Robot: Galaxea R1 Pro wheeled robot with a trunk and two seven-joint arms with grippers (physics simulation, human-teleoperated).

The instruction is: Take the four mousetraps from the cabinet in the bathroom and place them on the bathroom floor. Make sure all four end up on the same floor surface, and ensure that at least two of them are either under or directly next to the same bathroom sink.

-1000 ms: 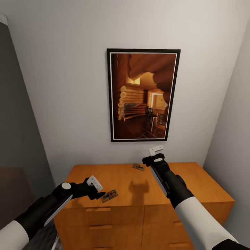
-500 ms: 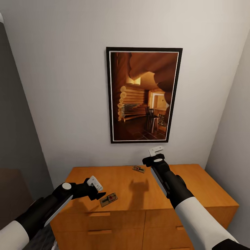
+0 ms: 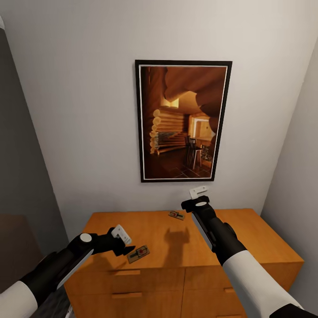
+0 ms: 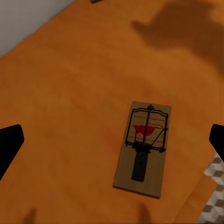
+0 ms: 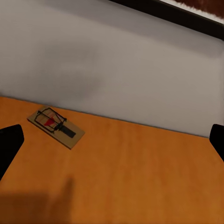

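We count two mousetraps on the cabinet [image 3: 247, 229] top: one [image 3: 138, 253] near its front edge, one [image 3: 176, 214] by the wall under the framed picture [image 3: 182, 120]. Each looks light, thin and stiff, likely best pinched across the board's long edges. Left gripper [image 3: 122, 240], fingers spread wide and empty, hangs beside the front trap; right gripper [image 3: 198, 197], equally wide and empty, is above the cabinet's back.

— How's the light?
— Soft and even, fairly bright on the pale wall [image 3: 79, 110]. An arm's shadow falls on the cabinet [image 3: 176, 240] top.
— Sharpness?
— Wrist views look slightly soft; the head view bends straight lines near its edges.
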